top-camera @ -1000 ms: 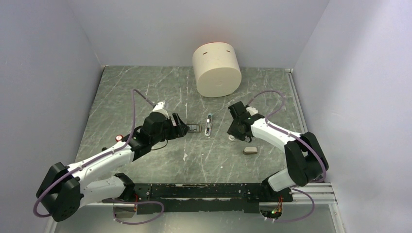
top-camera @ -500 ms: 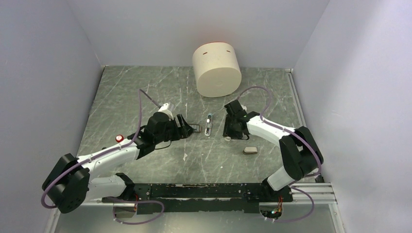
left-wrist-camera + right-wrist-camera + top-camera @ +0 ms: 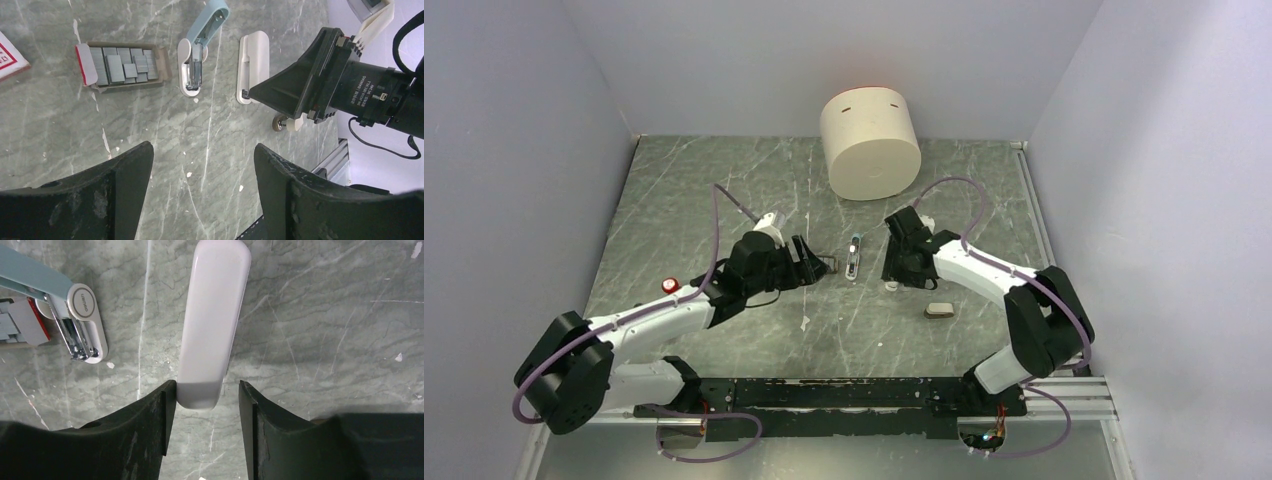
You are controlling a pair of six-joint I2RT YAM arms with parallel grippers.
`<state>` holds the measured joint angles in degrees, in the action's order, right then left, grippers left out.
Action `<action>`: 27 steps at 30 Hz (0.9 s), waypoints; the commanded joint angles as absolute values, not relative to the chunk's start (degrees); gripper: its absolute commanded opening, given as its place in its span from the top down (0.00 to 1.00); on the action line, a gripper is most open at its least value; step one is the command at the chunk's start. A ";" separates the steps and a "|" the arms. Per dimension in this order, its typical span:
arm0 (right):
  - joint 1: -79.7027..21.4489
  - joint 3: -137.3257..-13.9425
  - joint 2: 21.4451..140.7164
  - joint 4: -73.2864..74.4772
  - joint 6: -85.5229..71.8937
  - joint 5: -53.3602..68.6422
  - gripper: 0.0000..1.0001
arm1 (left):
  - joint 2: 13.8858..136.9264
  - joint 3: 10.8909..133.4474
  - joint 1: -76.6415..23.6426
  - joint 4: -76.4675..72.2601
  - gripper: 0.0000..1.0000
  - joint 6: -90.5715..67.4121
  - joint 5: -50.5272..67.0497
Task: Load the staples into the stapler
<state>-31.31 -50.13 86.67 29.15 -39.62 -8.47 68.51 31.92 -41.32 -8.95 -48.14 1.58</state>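
The stapler (image 3: pixel 191 75) lies open: white base, metal rail, pale blue arm swung back, cap lettering too small to read. On 1 side, grey ridged staples (image 3: pixel 122 65) fill a red-flapped tray (image 3: pixel 166 70). On the other lies a white bar (image 3: pixel 215 315), straddled by the closing right gripper (image 3: pixel 206 385). The left gripper (image 3: pixel 202 147) is released and empty.

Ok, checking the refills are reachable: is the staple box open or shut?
Open. The left wrist view shows the staple box uncovered, its end flap folded out, grey staple strips exposed.
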 commanded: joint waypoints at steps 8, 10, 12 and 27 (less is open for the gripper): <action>-32.26 -51.78 87.44 29.09 -41.79 -10.12 0.54 | 71.71 31.62 -43.92 -13.44 0.20 -50.31 2.27; -32.26 -51.61 87.01 29.12 -41.92 -9.93 0.62 | 72.56 31.72 -44.36 -13.93 0.19 -50.74 2.52; -32.30 -51.57 86.40 29.41 -41.99 -9.44 0.72 | 73.74 31.89 -44.99 -14.86 0.19 -51.10 3.08; -30.57 -46.95 76.89 30.73 -42.19 1.59 0.85 | 94.02 40.98 -54.71 -28.45 0.42 -57.67 2.32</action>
